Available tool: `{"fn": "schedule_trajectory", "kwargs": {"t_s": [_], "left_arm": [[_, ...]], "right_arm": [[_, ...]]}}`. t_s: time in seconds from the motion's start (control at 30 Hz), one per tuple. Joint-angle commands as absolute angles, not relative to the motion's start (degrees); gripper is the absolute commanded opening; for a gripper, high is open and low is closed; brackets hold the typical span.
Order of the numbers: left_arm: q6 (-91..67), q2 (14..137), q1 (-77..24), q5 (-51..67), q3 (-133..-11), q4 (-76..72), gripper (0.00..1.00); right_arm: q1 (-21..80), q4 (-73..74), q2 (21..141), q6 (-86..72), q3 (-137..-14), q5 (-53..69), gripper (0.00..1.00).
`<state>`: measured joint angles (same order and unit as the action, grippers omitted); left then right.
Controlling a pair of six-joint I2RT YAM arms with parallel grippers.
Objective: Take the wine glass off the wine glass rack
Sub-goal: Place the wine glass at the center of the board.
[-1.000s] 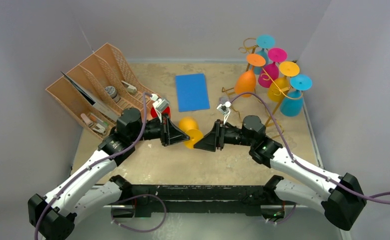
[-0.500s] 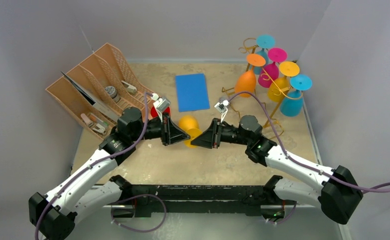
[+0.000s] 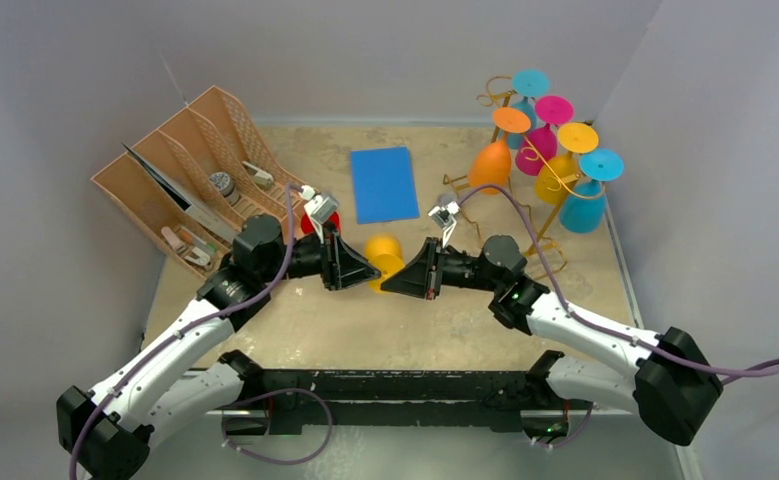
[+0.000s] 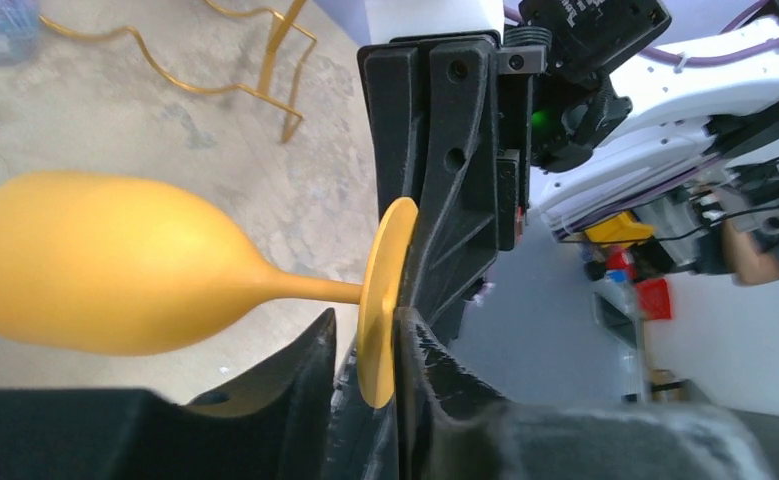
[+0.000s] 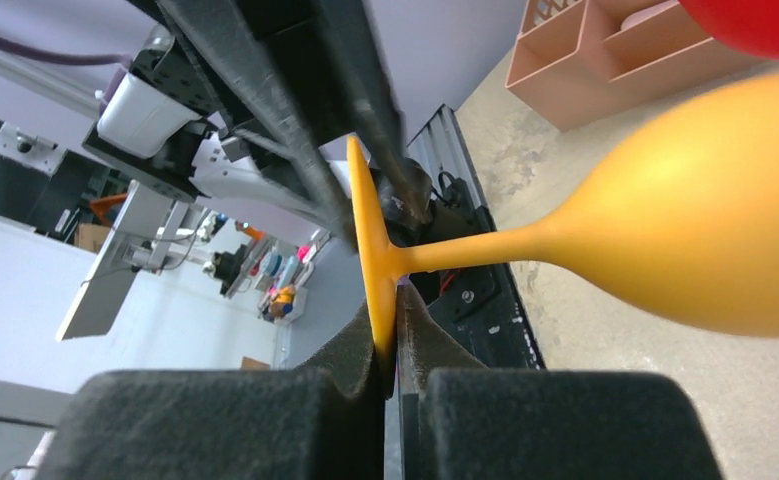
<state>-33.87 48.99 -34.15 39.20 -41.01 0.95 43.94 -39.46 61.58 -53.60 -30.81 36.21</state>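
Note:
A yellow-orange wine glass [image 3: 377, 248] is held upside down above the table's middle, bowl pointing down. My right gripper [image 3: 397, 282] is shut on the edge of its round foot [image 5: 370, 250]; the right wrist view shows my gripper [image 5: 387, 312] pinching it. My left gripper [image 3: 365, 270] is open and straddles the same foot. In the left wrist view [image 4: 365, 325] the foot [image 4: 380, 300] touches one finger with a gap to the other. The gold wire rack [image 3: 548, 172] stands at the back right; its wavy base [image 4: 255, 62] shows in the left wrist view.
Several coloured glasses hang on the rack, among them an orange one [image 3: 490, 165] and a blue one [image 3: 583, 205]. A brown slotted organizer [image 3: 180, 170] stands at the left. A blue card [image 3: 383, 183] lies at the back middle. A red object [image 3: 322, 222] sits behind my left wrist.
My right arm has shifted slightly left and its gripper has shut on the glass's foot, while my left gripper has opened. The left arm has barely moved.

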Motion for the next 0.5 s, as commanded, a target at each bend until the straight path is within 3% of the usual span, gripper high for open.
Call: {"fn": "schedule_trajectory", "kwargs": {"t_s": [0.0,0.2,0.47], "left_arm": [[-33.63,50.2,-34.34,39.81,-44.06,5.36,0.39],[-30.28,48.72,-34.3,35.21,-48.57,14.17,0.66],[-22.41,47.32,-34.27,24.66,-60.07,33.78,0.84]], "right_arm": [[44.23,-49.9,61.9,-52.98,-29.66,39.5,0.0],[44.25,-47.73,60.28,-38.54,-29.76,47.64,0.0],[44.26,-15.24,52.38,9.12,-33.12,59.45,0.0]]}}
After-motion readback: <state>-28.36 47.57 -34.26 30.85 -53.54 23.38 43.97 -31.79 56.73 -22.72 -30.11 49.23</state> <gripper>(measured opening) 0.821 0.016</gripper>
